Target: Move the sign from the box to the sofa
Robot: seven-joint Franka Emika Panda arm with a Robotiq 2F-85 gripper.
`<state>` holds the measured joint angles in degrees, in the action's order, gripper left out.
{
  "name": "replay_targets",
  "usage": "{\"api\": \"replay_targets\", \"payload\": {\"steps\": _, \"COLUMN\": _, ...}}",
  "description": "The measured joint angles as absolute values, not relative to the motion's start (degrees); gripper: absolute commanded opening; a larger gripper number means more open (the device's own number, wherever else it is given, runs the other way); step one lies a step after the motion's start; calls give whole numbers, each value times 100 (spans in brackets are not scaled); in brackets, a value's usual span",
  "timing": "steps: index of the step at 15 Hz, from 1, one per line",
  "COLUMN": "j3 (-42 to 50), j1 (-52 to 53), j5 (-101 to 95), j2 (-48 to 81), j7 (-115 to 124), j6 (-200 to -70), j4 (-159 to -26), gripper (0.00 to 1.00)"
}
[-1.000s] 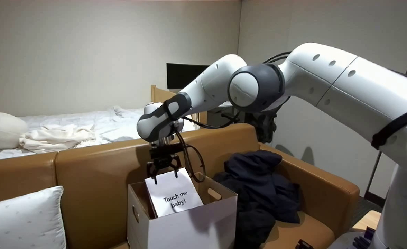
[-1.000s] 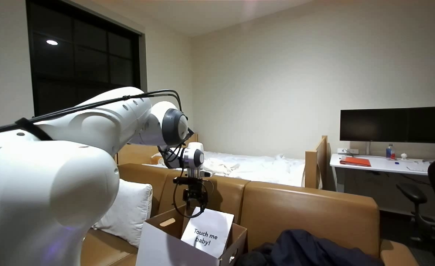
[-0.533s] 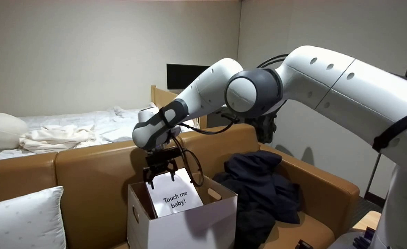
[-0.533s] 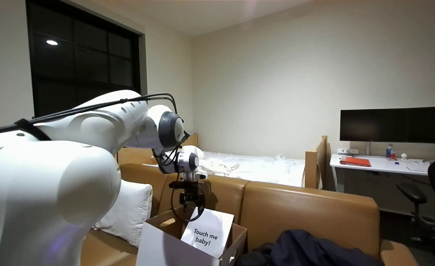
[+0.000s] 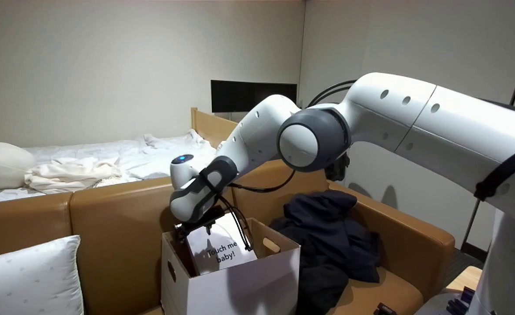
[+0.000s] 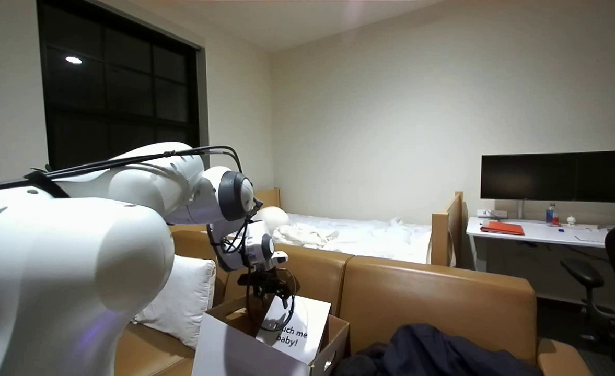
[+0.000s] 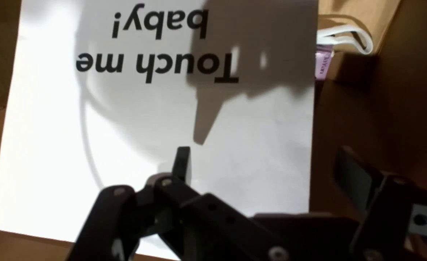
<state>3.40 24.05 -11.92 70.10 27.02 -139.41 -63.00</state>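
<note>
The flat white rectangular card (image 5: 222, 240) hasn't budged: we see it leaning inside the whitish cardboard carton (image 5: 244, 291), a white loop (image 7: 327, 36) beside it. Down has come the black gripper (image 7: 265, 159), tilted now, jaws spread wide, one over the card, one past its edge. Behind, the smooth tan-brown couch (image 5: 121, 218).

Wrist view: dark shadow of my gripper (image 7: 267, 170) across the sign (image 7: 155, 119), its left glaring white | my fingers (image 7: 354, 179) blurred, box (image 7: 413, 94) inside dim | both exterior views bright, clear | window (image 6: 127, 83) black, one white glare spot
</note>
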Motion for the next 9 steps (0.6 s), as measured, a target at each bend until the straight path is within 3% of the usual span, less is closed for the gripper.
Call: {"api": "replay_targets", "payload": {"steps": 9, "j3": 706, "j1": 2520, "j5": -1210, "j2": 7281, "j7": 2727, "j6": -14792, "j4": -6285, "gripper": 100}}
